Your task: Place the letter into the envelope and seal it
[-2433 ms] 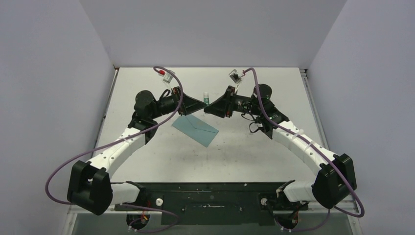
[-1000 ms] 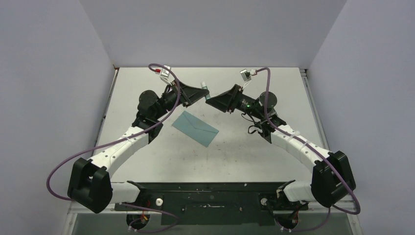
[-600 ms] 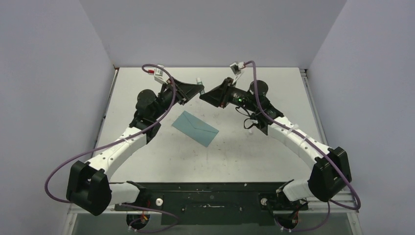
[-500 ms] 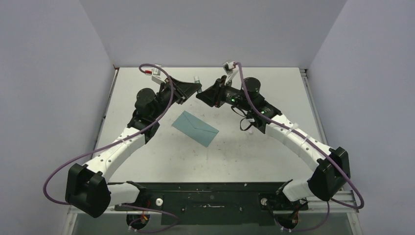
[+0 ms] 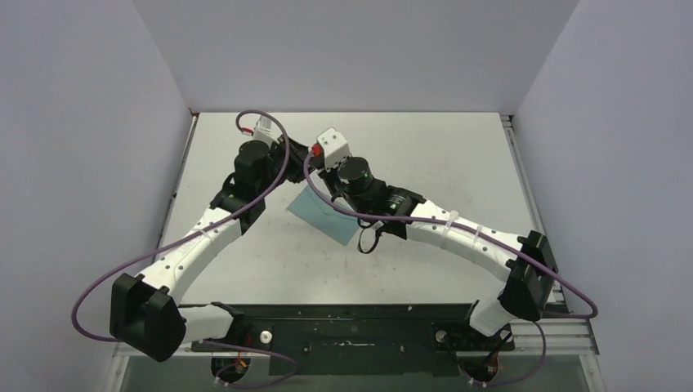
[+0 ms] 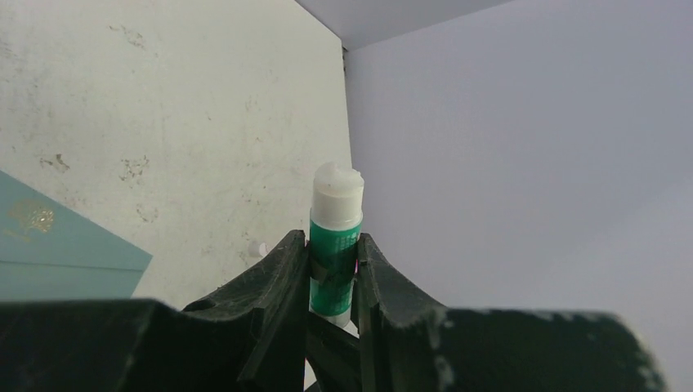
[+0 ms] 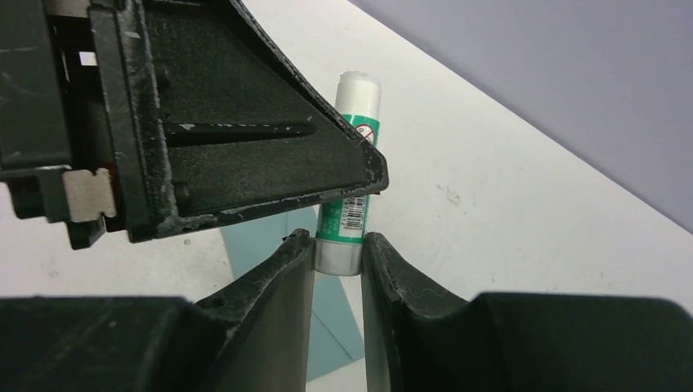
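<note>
The left tool (image 6: 333,255) pinches the green middle of a glue stick (image 6: 336,214), white end up. Only the right wrist view shows the right tool (image 7: 338,253) also clamped on the stick's grey end. From above, both tools meet just beyond the far corner of the envelope (image 5: 317,216), and the stick is hidden there. The envelope lies flat on the tabletop (image 5: 458,155), partly under the right arm.
</note>
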